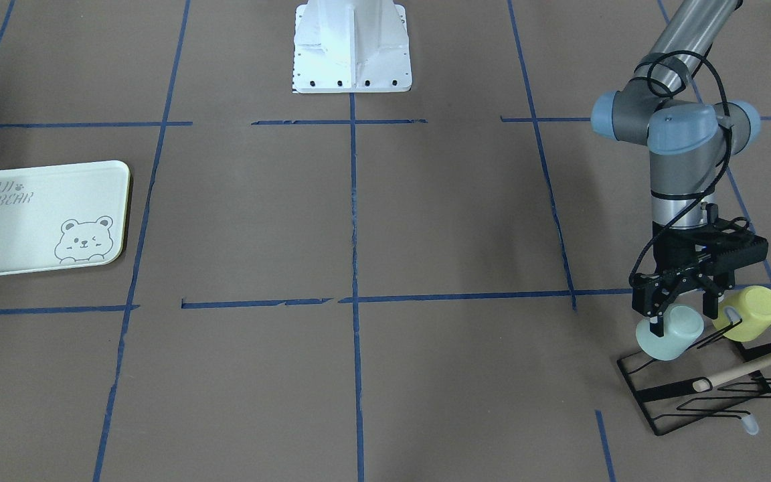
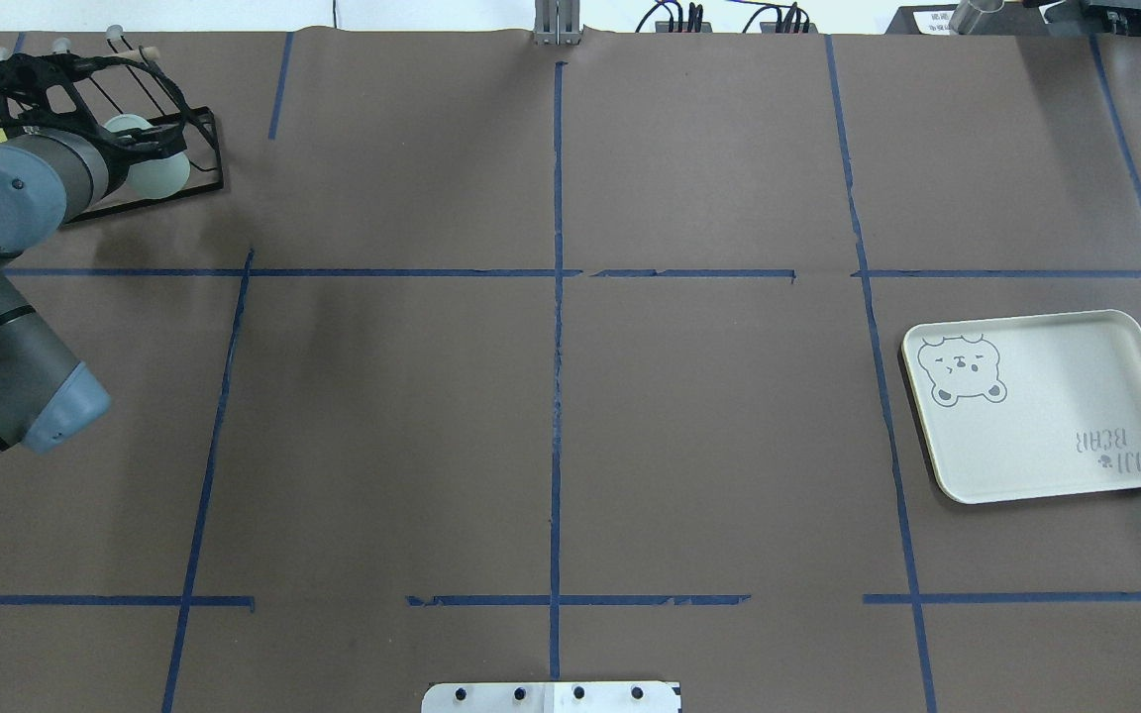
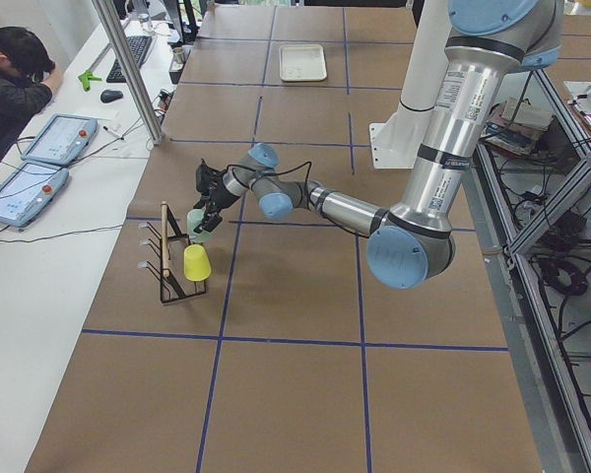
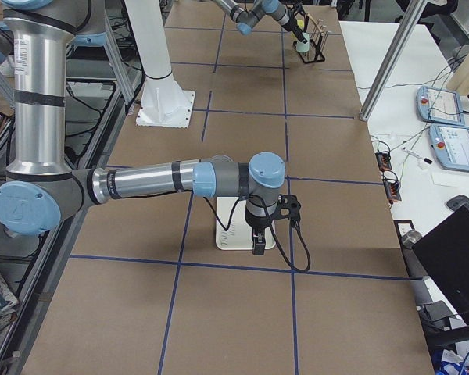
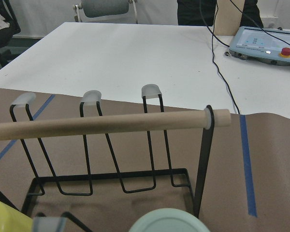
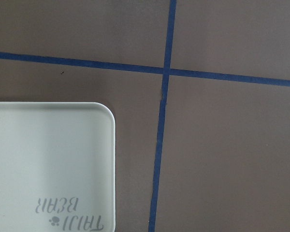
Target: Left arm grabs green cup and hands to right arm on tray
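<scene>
The green cup hangs on its side on a black wire rack at the table's corner; it also shows in the overhead view. My left gripper is open with one finger on either side of the cup, close to its walls. The left wrist view shows only the cup's round end at the bottom edge. The tray lies bare at the opposite end of the table. My right gripper hangs over the tray's edge; I cannot tell whether it is open or shut.
A yellow-green cup hangs on the rack right beside the green cup. A wooden dowel crosses the rack's top. The robot's white base stands at the table's middle edge. Blue tape lines grid the brown table.
</scene>
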